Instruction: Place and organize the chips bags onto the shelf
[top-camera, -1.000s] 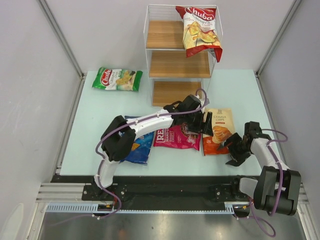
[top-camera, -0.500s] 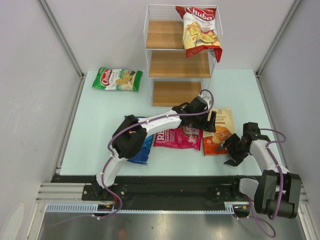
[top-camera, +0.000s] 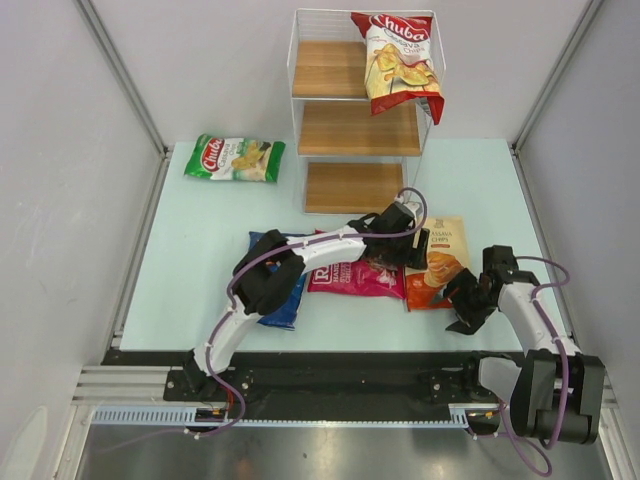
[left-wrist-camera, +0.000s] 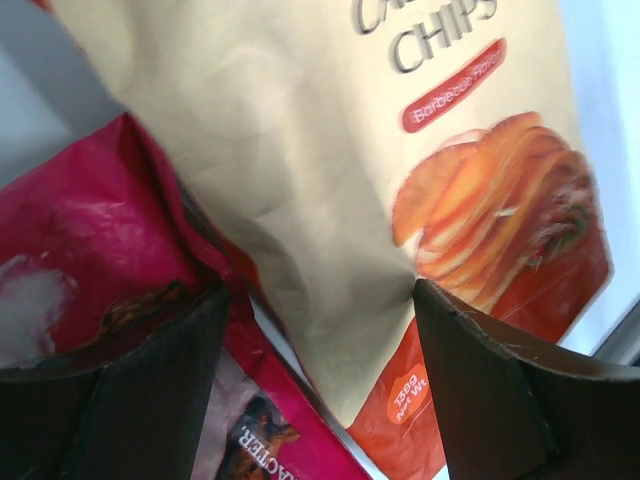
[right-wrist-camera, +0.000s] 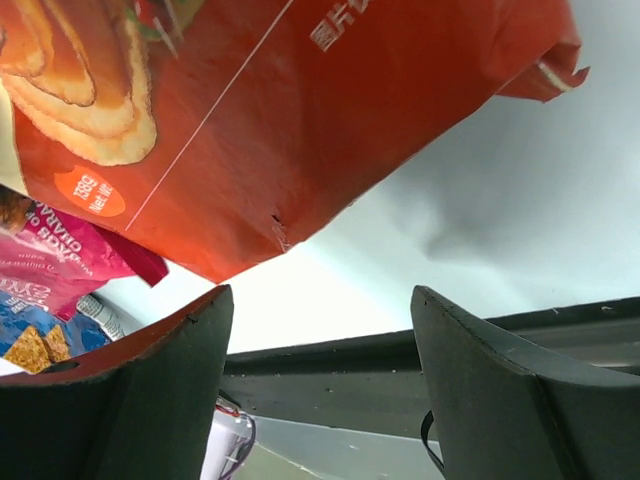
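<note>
In front of the shelf (top-camera: 355, 130), whose top tier carries the red Chuba bag (top-camera: 400, 65), the orange-and-cream bag (top-camera: 445, 262) lies flat on the table (top-camera: 200, 230), the left jaws spread wide over its edge beside the pink bag (top-camera: 350, 277), the right jaws wide and empty at its near corner.

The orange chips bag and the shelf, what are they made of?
The orange chips bag looks like thin plastic film, slightly glossy: it creases and wrinkles. The shelf seems to have light wooden boards, grain showing, in a thin white wire frame, probably painted metal.
</note>
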